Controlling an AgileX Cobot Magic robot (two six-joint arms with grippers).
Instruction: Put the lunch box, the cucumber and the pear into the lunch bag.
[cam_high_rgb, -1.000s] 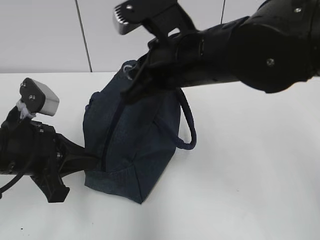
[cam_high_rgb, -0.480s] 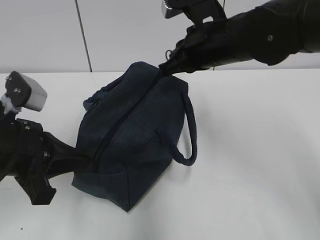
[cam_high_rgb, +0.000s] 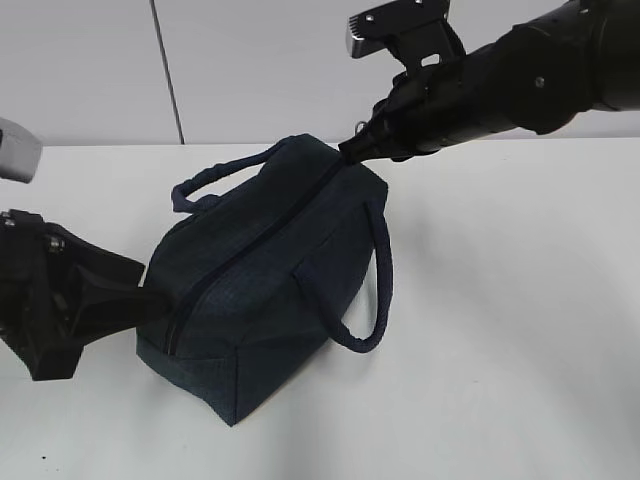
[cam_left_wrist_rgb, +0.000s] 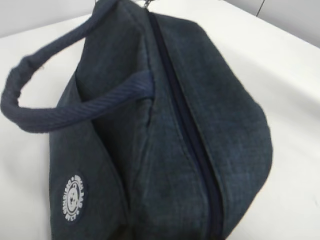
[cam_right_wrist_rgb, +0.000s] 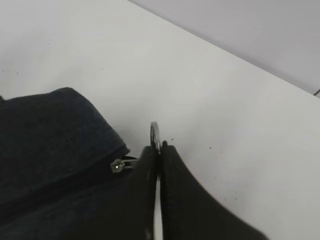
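Metal ring, thin and silvery, pinched edge-on between the black fingers of the right gripper, pressed together on it with no gap showing. Just to the left of those tips, the small zip slider, sitting at the very end of the dark track. Beyond the slider, navy fabric: the lunch bag, lying long on the white table and stretching away from the right fingers toward the left gripper, opening and moving away from the opposite end. The left fingers are apart, though out of the left wrist view. Zipper seemingly closed along the whole visible length. One padded handle hanging down the near side, the other looping off the far side, both clear of the track. No lunch box, cucumber or pear to be seen in any view; inside or elsewhere, impossible to say. To work the zip well, probably: hold the pinch firm without twisting the ring, pull straight along the track rather than upward, so as to slide the slider and not lift the bag. Brace the far end with the left arm to take up slack and flatten the fabric. Go slowly near the curved corners, likely places for cloth to bunch and jam. Watch the loops, soft enough to flop across the teeth.
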